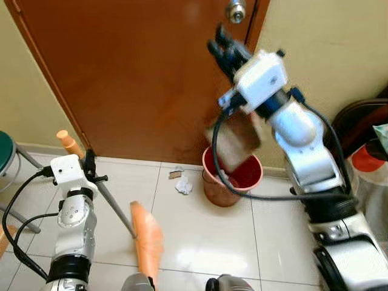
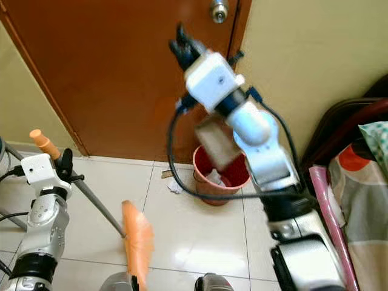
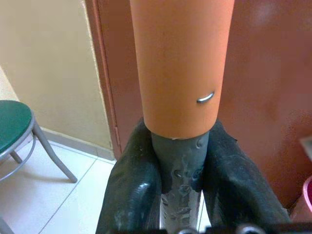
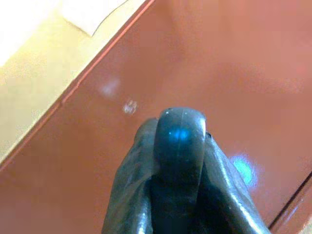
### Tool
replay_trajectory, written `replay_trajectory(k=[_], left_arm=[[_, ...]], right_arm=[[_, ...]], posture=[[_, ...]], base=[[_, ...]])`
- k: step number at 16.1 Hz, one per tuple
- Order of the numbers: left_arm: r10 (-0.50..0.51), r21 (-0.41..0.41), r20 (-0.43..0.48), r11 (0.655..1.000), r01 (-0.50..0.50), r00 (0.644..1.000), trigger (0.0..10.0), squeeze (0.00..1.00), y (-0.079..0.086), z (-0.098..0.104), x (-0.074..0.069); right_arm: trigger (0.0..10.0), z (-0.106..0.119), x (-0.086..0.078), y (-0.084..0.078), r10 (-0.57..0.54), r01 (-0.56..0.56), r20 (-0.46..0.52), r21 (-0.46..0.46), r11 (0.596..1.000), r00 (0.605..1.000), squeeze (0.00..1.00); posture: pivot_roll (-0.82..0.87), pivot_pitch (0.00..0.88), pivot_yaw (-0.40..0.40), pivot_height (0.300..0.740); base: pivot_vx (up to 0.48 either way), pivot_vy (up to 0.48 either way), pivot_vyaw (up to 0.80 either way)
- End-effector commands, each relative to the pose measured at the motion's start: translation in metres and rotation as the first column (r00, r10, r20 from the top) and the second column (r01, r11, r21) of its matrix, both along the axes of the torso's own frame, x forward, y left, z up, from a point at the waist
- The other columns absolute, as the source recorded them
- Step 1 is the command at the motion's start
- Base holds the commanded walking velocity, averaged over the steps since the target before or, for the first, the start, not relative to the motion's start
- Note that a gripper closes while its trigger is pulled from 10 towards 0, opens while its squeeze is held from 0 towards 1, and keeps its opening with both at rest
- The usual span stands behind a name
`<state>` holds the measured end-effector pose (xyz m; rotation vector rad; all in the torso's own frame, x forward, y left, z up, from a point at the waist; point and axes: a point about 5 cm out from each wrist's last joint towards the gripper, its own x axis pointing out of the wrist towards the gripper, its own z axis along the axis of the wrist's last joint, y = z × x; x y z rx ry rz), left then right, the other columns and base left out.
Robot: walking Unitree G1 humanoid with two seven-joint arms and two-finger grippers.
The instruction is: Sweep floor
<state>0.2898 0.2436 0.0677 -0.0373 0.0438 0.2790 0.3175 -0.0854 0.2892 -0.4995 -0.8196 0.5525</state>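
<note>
Nearest the camera, at the lower centre of the head view, the orange bristle head of a broom [image 1: 147, 241] rests on the glossy white tiled floor [image 1: 206, 242]; its grey metal handle [image 1: 115, 209] slants up to the upper left. Left gripper [image 3: 181, 183], at lower left, is clamped on the handle just below the orange plastic end grip [image 3: 180, 63]. Right gripper [image 4: 178, 165], raised to the upper centre before the brown wooden door [image 1: 133, 73], grasps a rounded dark handle; a brown flat pan [image 1: 233, 140], probably a dustpan, hangs tilted over the red plastic bucket [image 1: 233, 179] at the door's foot. Crumpled white paper [image 1: 183, 185] lies just left of the bucket. A green-seated metal stool [image 3: 14, 124] stands at far left.
</note>
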Motion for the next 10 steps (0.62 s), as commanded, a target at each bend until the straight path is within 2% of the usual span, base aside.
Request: replay_trajectory(k=[1,6,8,10], left_arm=[[-0.008,0.023,-0.075,1.000,0.010,0.997,10.0,0.00,0.000,-0.013,-0.005],[0.006,0.045,-0.059,0.999,-0.004,0.998,10.0,0.00,0.004,-0.009,-0.004],[0.009,0.062,-0.061,0.998,-0.006,0.998,10.0,0.00,0.007,-0.009,-0.006],[0.010,0.071,-0.065,0.997,-0.005,0.998,10.0,0.00,0.009,-0.009,-0.007]], right_arm=[[10.0,0.034,-0.015,0.005,0.049,-0.059,0.140,0.066,0.996,0.989,0.00],[10.0,0.044,-0.016,0.013,0.090,-0.108,0.091,0.213,0.971,0.992,0.00],[10.0,0.040,-0.012,0.016,0.106,-0.104,0.012,0.332,0.937,0.994,0.00],[10.0,0.031,-0.009,0.016,0.105,-0.075,-0.057,0.389,0.918,0.993,0.00]], posture=[[-0.01,0.018,-0.034,0.740],[0.00,0.011,-0.031,0.740],[0.00,0.011,-0.029,0.740],[0.00,0.011,-0.029,0.740]], base=[[0.000,0.000,0.00],[0.000,0.000,0.00],[0.000,0.000,0.00],[0.000,0.000,0.00]])
